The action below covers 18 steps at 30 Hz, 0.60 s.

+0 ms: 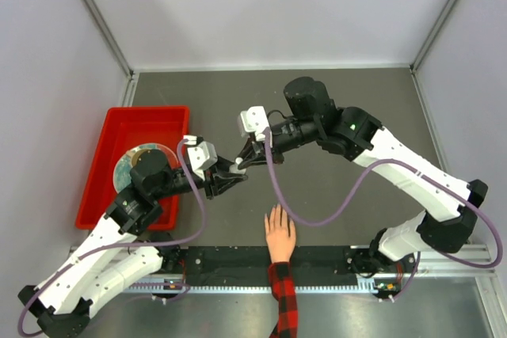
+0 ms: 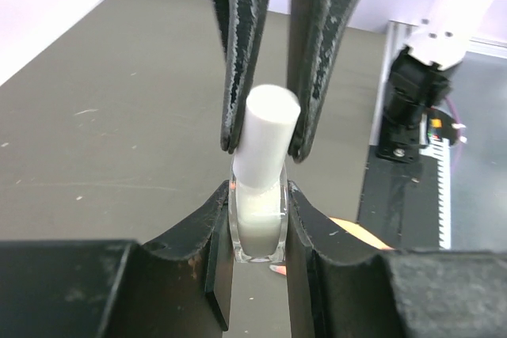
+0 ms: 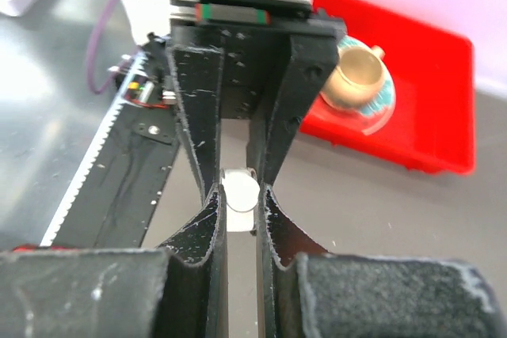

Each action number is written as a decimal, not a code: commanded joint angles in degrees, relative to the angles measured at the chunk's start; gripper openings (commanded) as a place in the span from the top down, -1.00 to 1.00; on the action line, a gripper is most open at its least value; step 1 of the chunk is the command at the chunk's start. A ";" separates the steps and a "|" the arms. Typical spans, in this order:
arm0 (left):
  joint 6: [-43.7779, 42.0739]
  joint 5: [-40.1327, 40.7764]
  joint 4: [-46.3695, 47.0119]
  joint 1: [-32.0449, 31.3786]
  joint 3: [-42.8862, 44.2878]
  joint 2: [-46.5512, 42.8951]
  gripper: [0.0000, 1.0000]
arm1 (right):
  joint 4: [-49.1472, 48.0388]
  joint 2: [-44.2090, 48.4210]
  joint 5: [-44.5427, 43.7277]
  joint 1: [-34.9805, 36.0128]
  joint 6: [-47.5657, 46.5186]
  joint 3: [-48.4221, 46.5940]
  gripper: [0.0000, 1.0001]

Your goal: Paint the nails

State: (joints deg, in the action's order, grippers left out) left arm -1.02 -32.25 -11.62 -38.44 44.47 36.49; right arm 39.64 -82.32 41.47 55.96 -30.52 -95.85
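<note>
Grippers meet just left of centre in the overhead frame. The left gripper [image 1: 224,185] is clamped on the glass body of a small bottle [image 2: 259,231], and the right gripper [image 1: 242,162] is closed narrowly on its white cap [image 2: 267,136].

Around them lies the grey table [image 1: 307,155]. A red tray [image 1: 150,110] sits at the left of the frame, carrying a plate [image 1: 123,170] and a brass-coloured pot [image 3: 360,77].

At bottom centre a hand [image 1: 279,235] lies flat on the table, palm down, in a plaid sleeve [image 1: 283,298]. Its nails [image 1: 276,210] point up the frame toward the grippers but are near rather than under them. They are too small here to show any colour.

As I judge it, the task is barely begun. The cap looks seated on the neck and no brush is out, so unscrewing, lifting the brush and coating all five nails are yet to come.

The overhead view alone shows the whole hand and how it lies below the bottle, but the bottle itself is almost lost between the fingers. The left wrist view shows the pale liquid and both grips side-on. The right wrist view looks at the cap end-on as a white disc between its fingers, and it alone shows the pot clearly.
</note>
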 commanded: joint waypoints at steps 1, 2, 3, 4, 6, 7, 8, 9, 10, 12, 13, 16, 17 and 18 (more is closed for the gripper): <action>-0.13 -3.87 2.48 0.12 2.11 0.07 1.00 | 4.83 -0.64 13.27 -1.29 -5.68 -4.42 1.00; -0.13 -4.92 2.39 0.12 2.11 0.25 1.00 | 5.88 -1.08 15.54 -1.56 -6.47 -4.86 1.00; -0.30 -5.28 2.30 0.12 2.20 0.34 1.00 | 7.80 -1.43 16.61 -1.82 -6.91 -5.39 1.00; -0.21 -5.71 2.30 0.12 2.11 0.42 1.00 | 8.26 -1.87 17.75 -1.91 -7.01 -6.09 1.00; -0.30 -6.33 2.30 0.12 2.20 0.60 1.00 | 8.96 -2.58 18.11 -1.91 -6.83 -6.45 1.00; -0.39 -6.42 2.30 0.12 2.20 0.60 1.00 | 8.70 -2.49 18.12 -1.91 -6.83 -6.10 1.00; -0.56 -6.51 2.21 0.12 2.29 0.69 1.00 | 8.18 -2.32 17.51 -1.91 -6.05 -5.66 1.00; -0.57 -6.42 2.21 0.12 2.29 0.69 1.00 | 7.22 -2.05 16.89 -1.91 -5.43 -4.96 1.00; -0.57 -6.60 2.04 0.12 2.46 0.77 1.00 | 5.99 -1.96 15.75 -1.91 -4.99 -4.78 1.00; -0.48 -6.60 2.04 0.11 2.47 0.86 1.00 | 4.58 -1.79 14.17 -1.91 -1.92 -4.95 1.00; -0.56 -6.60 1.78 0.12 2.55 1.04 1.00 | 3.53 -1.79 12.25 -1.91 -1.13 -4.96 1.00; -0.65 -5.72 1.42 0.12 2.47 1.30 1.00 | 0.89 -0.74 8.03 -1.91 3.44 -4.52 1.00; -0.65 -5.81 1.33 0.12 2.47 1.30 1.00 | 0.62 -0.56 7.66 -1.91 4.76 -4.60 1.00; -0.83 -5.55 1.25 0.03 2.38 1.30 1.00 | 0.18 -0.12 7.31 -1.91 5.47 -4.43 1.00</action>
State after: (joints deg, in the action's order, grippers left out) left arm -1.21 -38.72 -11.66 -38.46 44.49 37.43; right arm 44.56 -84.53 50.50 53.93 -30.13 -99.53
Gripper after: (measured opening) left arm 0.314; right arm 0.085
